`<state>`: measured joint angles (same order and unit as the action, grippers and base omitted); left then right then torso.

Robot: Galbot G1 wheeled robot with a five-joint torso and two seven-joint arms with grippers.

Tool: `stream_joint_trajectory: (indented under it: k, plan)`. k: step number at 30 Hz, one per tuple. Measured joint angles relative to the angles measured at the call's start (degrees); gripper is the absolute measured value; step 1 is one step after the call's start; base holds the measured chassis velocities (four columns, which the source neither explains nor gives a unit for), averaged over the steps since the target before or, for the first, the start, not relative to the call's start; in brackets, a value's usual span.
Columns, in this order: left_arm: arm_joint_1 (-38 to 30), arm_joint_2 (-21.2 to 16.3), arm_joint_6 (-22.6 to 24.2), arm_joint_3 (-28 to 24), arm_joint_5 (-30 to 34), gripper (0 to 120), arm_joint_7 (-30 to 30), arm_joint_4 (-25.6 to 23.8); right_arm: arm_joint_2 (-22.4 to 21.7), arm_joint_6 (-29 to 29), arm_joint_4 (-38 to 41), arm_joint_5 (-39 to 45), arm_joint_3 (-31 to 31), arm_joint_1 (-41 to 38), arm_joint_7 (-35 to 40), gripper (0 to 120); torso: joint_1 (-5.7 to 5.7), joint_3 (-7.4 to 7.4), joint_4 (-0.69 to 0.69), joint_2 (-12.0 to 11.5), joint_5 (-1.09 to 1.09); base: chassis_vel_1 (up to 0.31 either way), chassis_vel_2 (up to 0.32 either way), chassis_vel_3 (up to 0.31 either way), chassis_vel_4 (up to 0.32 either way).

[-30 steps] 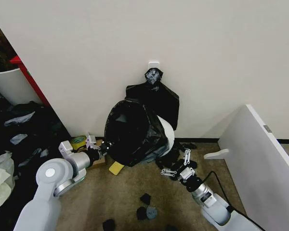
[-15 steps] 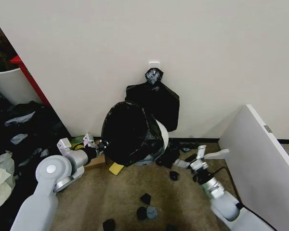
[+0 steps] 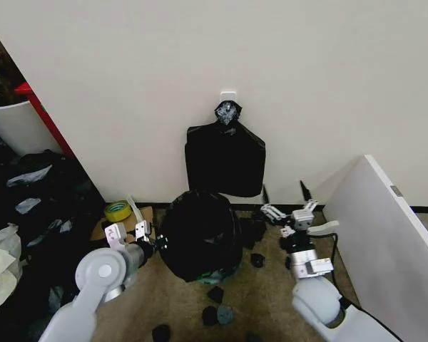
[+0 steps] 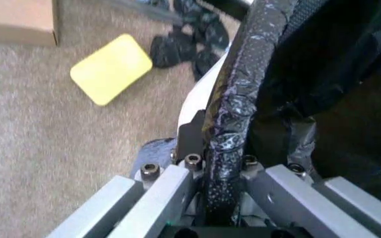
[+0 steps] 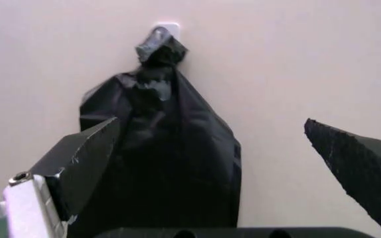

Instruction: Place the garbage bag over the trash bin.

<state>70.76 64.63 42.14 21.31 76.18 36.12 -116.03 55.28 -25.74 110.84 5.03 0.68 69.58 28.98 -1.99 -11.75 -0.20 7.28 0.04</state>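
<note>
Garbage bag (image 3: 200,239): black, glossy, draped over the trash bin (image 4: 200,96) on the floor below the wall. Its bag-wrapped rim is clamped on the left side by the left pincer (image 3: 144,239), jaws closed on plastic and rim together. Right pincer (image 3: 289,214): held open and empty, raised just right of the bag, pointed at the wall.

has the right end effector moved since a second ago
Yes. The right end effector has risen a little from beside the bin and swung up toward the wall, open, now level with the lower edge of the hanging bags.
</note>
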Motion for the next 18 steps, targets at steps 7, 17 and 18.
stream_joint_trajectory:
  k: [7, 17, 18]
  plan:
    - [1.0, 1.2, 0.0, -4.2, -3.2, 0, 0.7, 0.9, 0.1, -0.2, -0.7, -0.7, 0.2, 0.0, -0.3, 100, 0.0, 0.0, 0.01, 0.0, 0.01, 0.0, 0.0, 0.0, 0.0]
    - [1.2, 2.6, 0.0, -6.8, -7.5, 11, 2.9, 2.7, 0.2, 0.2, -0.9, -0.6, 0.2, 0.2, -0.3, 100, 0.0, 0.0, 0.0, 0.0, 0.01, 0.0, 0.0, 0.0, 0.0]
    - [1.4, 2.6, 0.0, -6.8, -8.1, 16, 2.8, 2.7, 0.2, 0.2, -1.0, -0.6, 0.2, 0.2, -0.4, 100, 0.0, 0.0, 0.01, 0.0, 0.0, 0.0, 0.0, 0.0, 0.0]
